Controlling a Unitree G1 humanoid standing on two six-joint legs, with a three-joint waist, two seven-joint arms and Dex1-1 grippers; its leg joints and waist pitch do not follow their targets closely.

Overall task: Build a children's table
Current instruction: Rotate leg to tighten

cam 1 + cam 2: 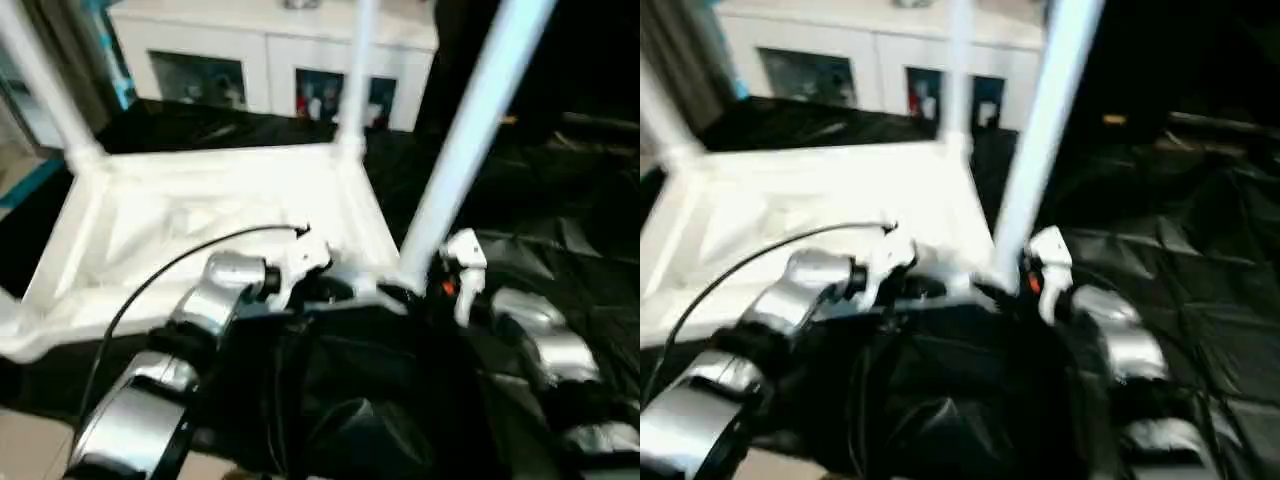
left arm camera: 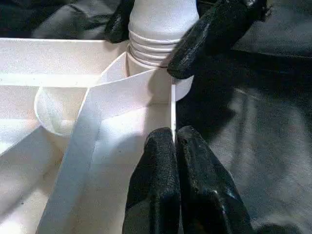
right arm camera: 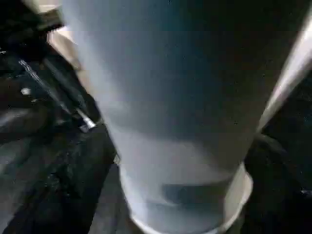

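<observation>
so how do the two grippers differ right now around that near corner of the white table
The left gripper has its fingers pressed together on the thin rim of the children's table; the right gripper straddles the base of the leg at its socket, with a finger on each side. In the eye views, the left arm reaches in over the upturned top, the right from beside it. Both have black fingers and work at the same corner.

The children's table point(image 1: 220, 215) is all white, on a black cover point(image 1: 560, 250); tool fingers point(image 2: 161, 185) black.
</observation>
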